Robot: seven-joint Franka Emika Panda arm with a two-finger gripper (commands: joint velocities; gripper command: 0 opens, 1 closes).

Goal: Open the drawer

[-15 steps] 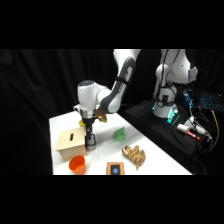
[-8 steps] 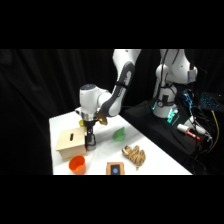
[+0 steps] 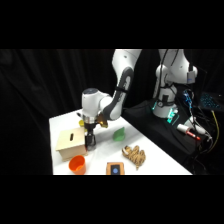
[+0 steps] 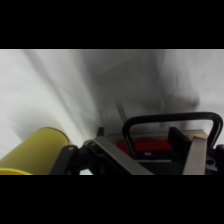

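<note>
A: Where the white bench (image 3: 60, 125) fills the lower left of the side view, where does the drawer (image 3: 72, 142) sit against the end effector (image 3: 90, 142)?

B: The tan box stands at lower left, and the end effector hangs just at its right-hand face. In the wrist view the black loop handle (image 4: 172, 120) arches across the lower right, with red drawer side behind it (a yellow cylinder (image 4: 35, 150) crowds the lower left).

A: Gripped?

B: Not yet. My judgement: the pull should run away from the box, toward frame right.
</note>
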